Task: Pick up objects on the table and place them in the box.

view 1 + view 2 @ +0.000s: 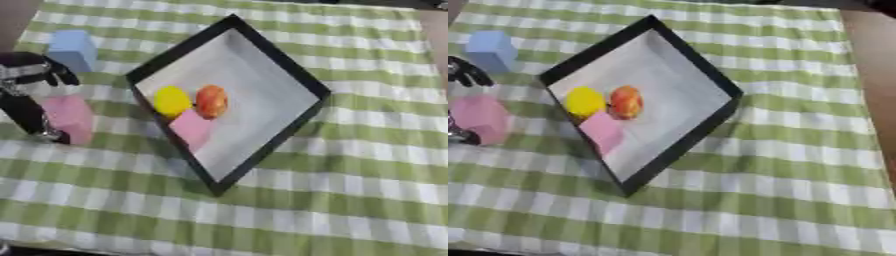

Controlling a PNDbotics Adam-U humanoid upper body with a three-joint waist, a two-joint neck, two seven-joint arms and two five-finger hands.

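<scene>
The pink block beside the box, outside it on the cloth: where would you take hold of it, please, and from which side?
Take the pink block across two opposite flat side faces, coming down from above. It sits flat on the checked cloth with its top bare, and the box wall stands apart on its right. The left hand is already at its left side, so that hand seems best placed.

A box [289, 70] sits turned like a diamond on a cloth-covered table [350, 200], holding two round fruits [172, 100] [212, 101] side by side with a block [191, 128] just in front of them. Left of the box, two more blocks lie on the cloth, one [73, 49] behind the other [68, 118]. The robot's left hand [31, 95] is at the nearer block's left side.
</scene>
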